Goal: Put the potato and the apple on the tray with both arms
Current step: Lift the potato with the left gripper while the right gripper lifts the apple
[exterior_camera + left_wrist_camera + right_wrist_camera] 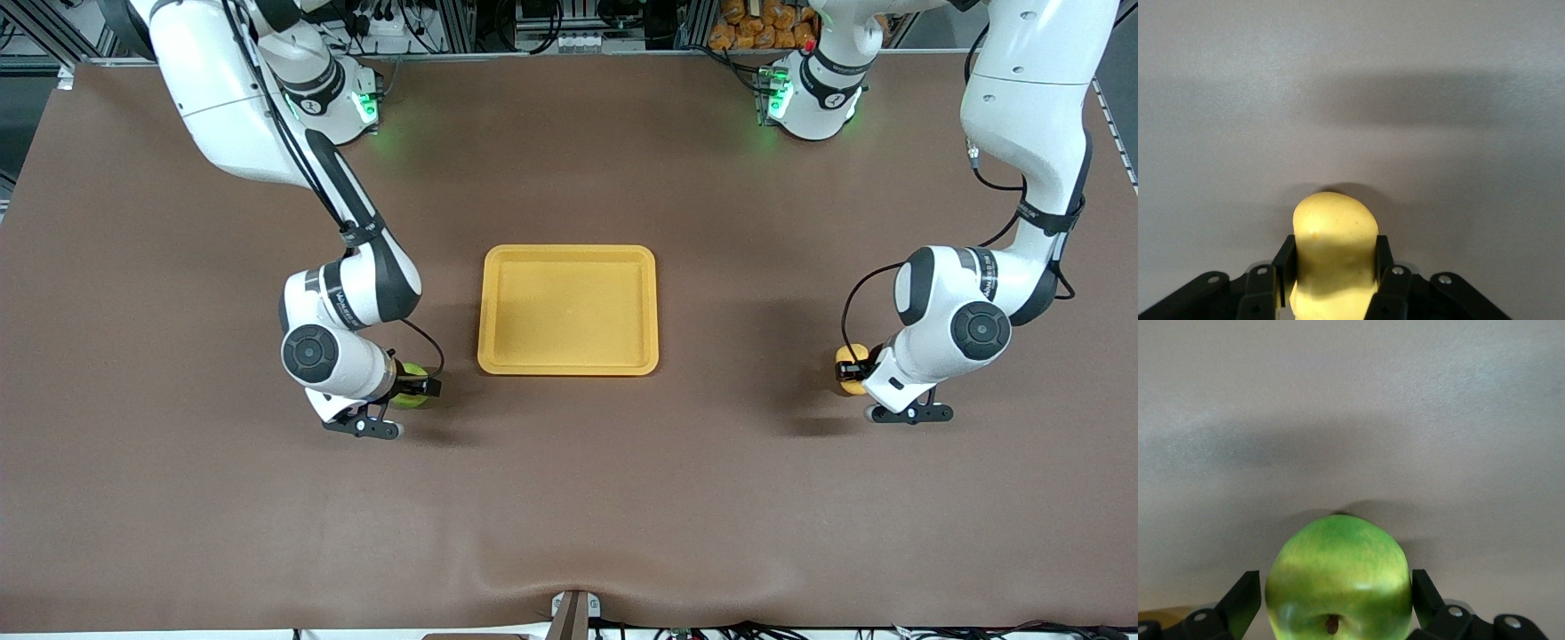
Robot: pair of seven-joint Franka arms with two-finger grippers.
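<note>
The left gripper (1331, 267) is closed on the potato (1335, 250), which lies toward the left arm's end of the table. The right gripper (1331, 597) stands open around the apple (1338, 580) near the tray (569, 253) (still empty); it should close before both lift.

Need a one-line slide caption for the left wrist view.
Left claw shut on the yellow potato, its fingers pressing both sides, over the bare brown table.
</note>
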